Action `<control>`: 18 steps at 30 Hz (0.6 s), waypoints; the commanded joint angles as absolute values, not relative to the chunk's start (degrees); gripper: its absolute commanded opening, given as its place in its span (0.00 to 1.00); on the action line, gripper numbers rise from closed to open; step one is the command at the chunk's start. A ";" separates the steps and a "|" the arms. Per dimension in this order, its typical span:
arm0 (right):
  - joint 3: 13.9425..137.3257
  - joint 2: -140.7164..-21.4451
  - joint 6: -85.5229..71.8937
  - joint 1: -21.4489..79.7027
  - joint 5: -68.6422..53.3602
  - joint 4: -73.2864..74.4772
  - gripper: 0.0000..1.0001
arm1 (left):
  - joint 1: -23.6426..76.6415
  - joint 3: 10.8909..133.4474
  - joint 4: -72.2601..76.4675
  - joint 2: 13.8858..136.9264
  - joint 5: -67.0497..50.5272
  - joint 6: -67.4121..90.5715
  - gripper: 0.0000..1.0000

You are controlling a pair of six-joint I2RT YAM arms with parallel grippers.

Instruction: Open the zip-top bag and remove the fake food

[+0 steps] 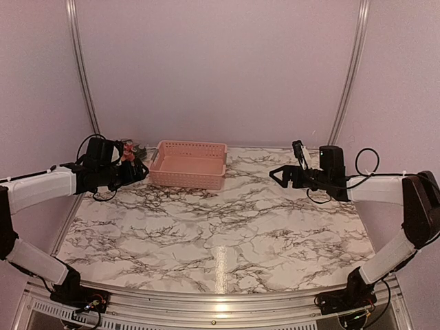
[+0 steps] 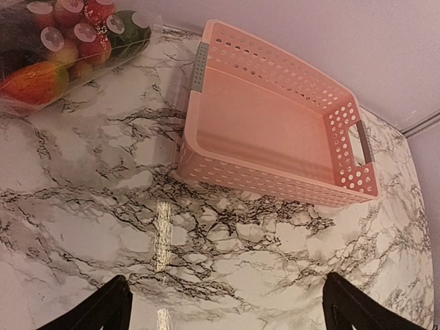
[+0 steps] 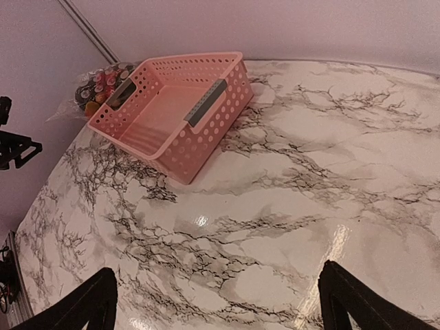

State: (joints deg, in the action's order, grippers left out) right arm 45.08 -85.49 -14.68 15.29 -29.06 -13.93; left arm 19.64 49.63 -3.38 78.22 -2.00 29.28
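The zip-top bag (image 2: 51,65) lies at the table's back left corner, clear and crinkly, with the fake food (image 2: 79,34) inside: red, orange and green glossy pieces. In the top view the bag (image 1: 134,150) peeks out behind my left gripper (image 1: 139,170), which hovers just in front of it, open and empty. In the left wrist view the left gripper (image 2: 227,316) shows only dark fingertips (image 2: 96,313) wide apart over bare marble. My right gripper (image 1: 276,175) is open and empty at the right, far from the bag. In its own view the right gripper (image 3: 220,309) is spread wide.
A pink slotted basket (image 1: 187,180) stands empty at the back middle, right of the bag; it also shows in the left wrist view (image 2: 261,180) and the right wrist view (image 3: 206,130). Marble table (image 1: 220,227) with walls at the back and sides.
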 commanded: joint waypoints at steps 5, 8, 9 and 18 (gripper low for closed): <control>46.89 -84.99 -12.69 15.90 -29.29 -12.38 0.99 | 11.89 49.45 -4.41 75.58 -5.20 30.67 0.99; 47.70 -85.11 -11.84 15.91 -29.16 -11.53 0.99 | 7.65 50.60 -5.73 74.80 -6.10 30.78 0.99; 47.96 -85.13 -11.64 15.89 -29.14 -11.21 0.99 | 6.33 51.01 -6.70 74.43 -6.07 31.05 0.99; 48.64 -84.72 -11.43 15.86 -29.27 -10.90 0.99 | -8.42 50.89 -8.00 74.34 -9.50 37.62 0.99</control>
State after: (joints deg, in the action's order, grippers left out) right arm 46.78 -85.49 -12.16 15.29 -29.10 -11.90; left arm -4.05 50.02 -5.78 74.32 -6.90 34.15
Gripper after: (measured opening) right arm 0.987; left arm 0.989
